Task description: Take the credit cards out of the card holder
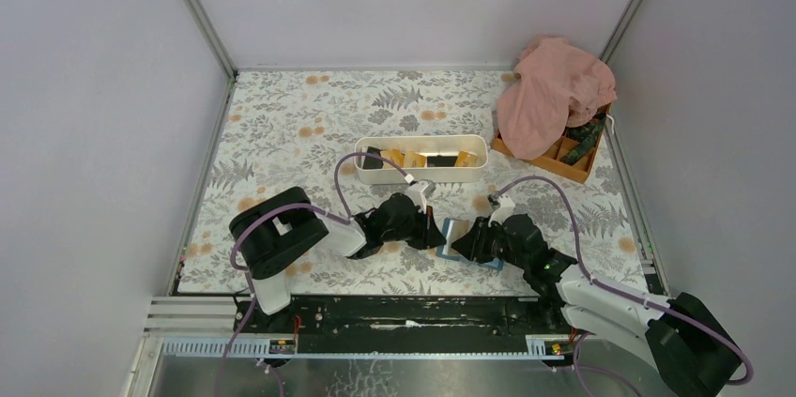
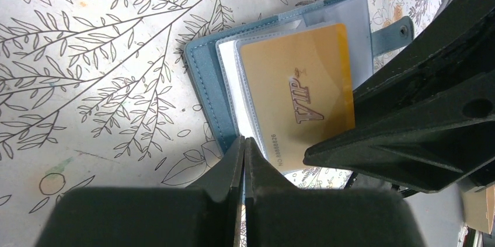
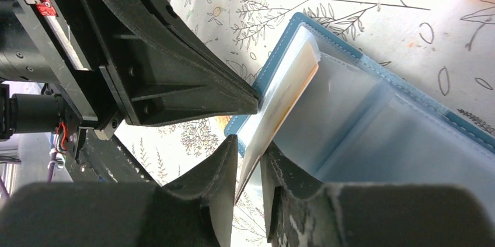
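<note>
Right gripper (image 3: pixel 248 149) jaws parted astride the sleeved orange card (image 2: pixel 297 92) | left gripper (image 2: pixel 244 145) clenched, tip at blue card holder (image 2: pixel 203 83) | likely thin, stiff, slick: you'd best pinch its bare edge

The flat blue folding card holder (image 2: pixel 204 77) has clear plastic sleeves (image 2: pixel 344 16). Its thin rectangular card (image 2: pixel 297 83) is orange-yellow with silver "VIP" lettering. The tabletop (image 2: pixel 87 54) shows a grey-and-orange leaf print.
</note>
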Robot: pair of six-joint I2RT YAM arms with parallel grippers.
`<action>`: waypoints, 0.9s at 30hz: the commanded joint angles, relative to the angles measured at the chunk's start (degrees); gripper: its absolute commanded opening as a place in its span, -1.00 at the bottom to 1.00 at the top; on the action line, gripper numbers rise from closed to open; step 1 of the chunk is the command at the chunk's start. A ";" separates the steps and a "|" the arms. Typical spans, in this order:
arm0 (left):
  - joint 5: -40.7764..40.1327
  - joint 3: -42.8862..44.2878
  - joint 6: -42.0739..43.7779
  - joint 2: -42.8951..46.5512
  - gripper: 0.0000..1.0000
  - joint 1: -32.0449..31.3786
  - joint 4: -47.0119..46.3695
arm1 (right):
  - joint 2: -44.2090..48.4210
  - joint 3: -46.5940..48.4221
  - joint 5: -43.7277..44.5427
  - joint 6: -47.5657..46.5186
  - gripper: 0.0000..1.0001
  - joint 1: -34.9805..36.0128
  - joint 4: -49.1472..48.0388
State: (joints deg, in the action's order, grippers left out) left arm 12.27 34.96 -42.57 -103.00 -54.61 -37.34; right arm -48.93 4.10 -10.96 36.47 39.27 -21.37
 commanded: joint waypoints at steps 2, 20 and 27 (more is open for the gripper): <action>-0.40 -0.84 1.24 -2.09 -0.97 -0.38 5.49 | 1.90 2.53 2.49 -1.86 -0.46 0.54 2.54; 0.47 -0.51 1.26 -3.65 -0.98 -0.40 4.76 | 8.06 4.41 10.21 -3.30 -0.43 0.20 12.69; 0.39 -0.90 1.26 -3.64 -0.99 -0.35 4.65 | 9.50 3.64 10.80 -2.68 -0.53 0.00 13.56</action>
State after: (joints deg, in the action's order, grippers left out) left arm 13.02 35.27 -42.61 -103.88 -54.61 -38.39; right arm -40.40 5.89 -2.00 34.28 39.38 -8.01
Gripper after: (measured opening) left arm 0.015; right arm 0.241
